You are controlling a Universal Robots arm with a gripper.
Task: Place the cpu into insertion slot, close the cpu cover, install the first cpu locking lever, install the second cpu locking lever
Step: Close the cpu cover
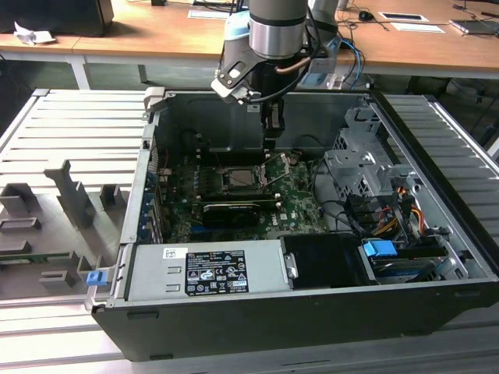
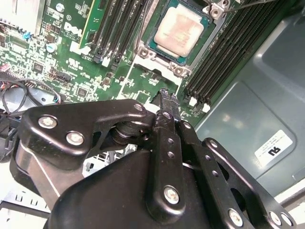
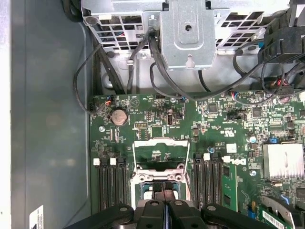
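Inside the open black metal computer case (image 1: 312, 319), the small square silver-topped cpu (image 2: 182, 27) sits in the square black insertion slot (image 2: 208, 37). The thin silvery cpu cover frame (image 3: 162, 143) is flipped open. The black hand (image 2: 166, 95) hangs close by, fingers pinched together on nothing.

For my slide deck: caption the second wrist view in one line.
Pale silver-grey square cpu seated on the green motherboard between long black memory slots; shut black robot hand in foreground.
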